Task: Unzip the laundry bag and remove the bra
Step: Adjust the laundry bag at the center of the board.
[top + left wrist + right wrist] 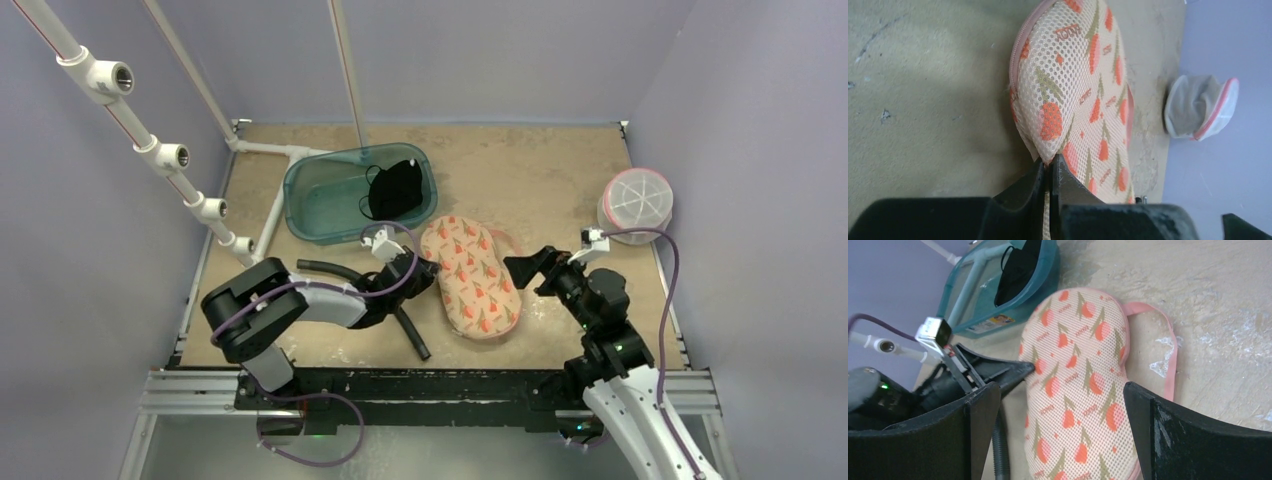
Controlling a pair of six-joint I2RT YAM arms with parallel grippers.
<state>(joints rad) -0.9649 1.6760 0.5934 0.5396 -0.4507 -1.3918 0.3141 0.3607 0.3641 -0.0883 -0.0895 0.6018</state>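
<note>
While the right tool [532, 272] gapes, the left tool [1049, 169] pinches the laundry bag [1075, 85].

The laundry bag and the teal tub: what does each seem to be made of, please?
The laundry bag looks like soft matte mesh fabric, given its fine holes. The teal tub is probably translucent plastic, since its inside shows through.

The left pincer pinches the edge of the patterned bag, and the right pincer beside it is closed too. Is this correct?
Not quite. The left pincer does pinch the edge of the patterned bag, but the right pincer beside it is open; the right wrist view shows this.
</note>
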